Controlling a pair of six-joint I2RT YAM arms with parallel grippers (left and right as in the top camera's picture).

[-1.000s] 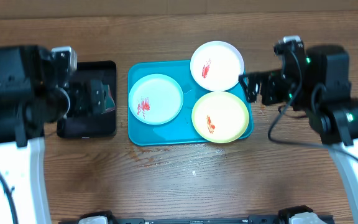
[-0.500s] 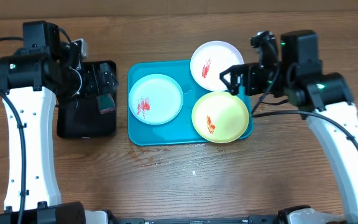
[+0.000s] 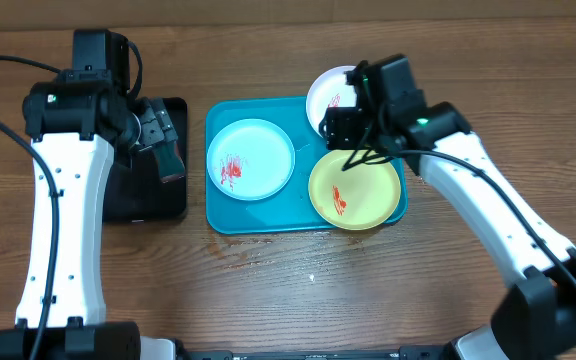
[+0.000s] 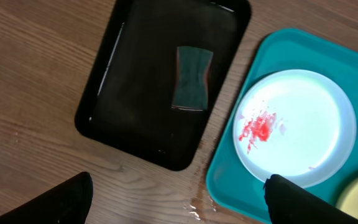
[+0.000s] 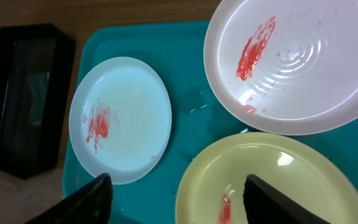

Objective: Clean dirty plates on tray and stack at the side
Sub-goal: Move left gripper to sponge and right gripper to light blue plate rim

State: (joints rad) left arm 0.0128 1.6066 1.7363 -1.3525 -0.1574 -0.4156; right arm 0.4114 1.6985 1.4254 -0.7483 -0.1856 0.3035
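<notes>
The turquoise tray (image 3: 218,218) holds three plates, each with red smears. The light blue plate (image 3: 251,158) lies at its left, the yellow-green plate (image 3: 360,192) at its front right. The white plate (image 3: 328,92) at the back right is partly hidden by my right arm. My right gripper (image 3: 340,128) hovers open and empty above the tray between the white and yellow-green plates (image 5: 179,202). My left gripper (image 3: 164,150) is open and empty above the black tray's right side (image 4: 176,202). The right wrist view shows the white plate (image 5: 297,62), the light blue plate (image 5: 120,118) and the yellow-green plate (image 5: 266,180).
A black rectangular tray (image 3: 138,205) lies left of the turquoise tray. A green-red sponge (image 4: 191,78) lies in it. A small wet patch (image 4: 194,208) shows on the wooden table between the two trays.
My right arm has swung left, bringing its gripper from beside the tray to above the white and yellow-green plates. My left arm has shifted right and back, its gripper staying over the black tray.
</notes>
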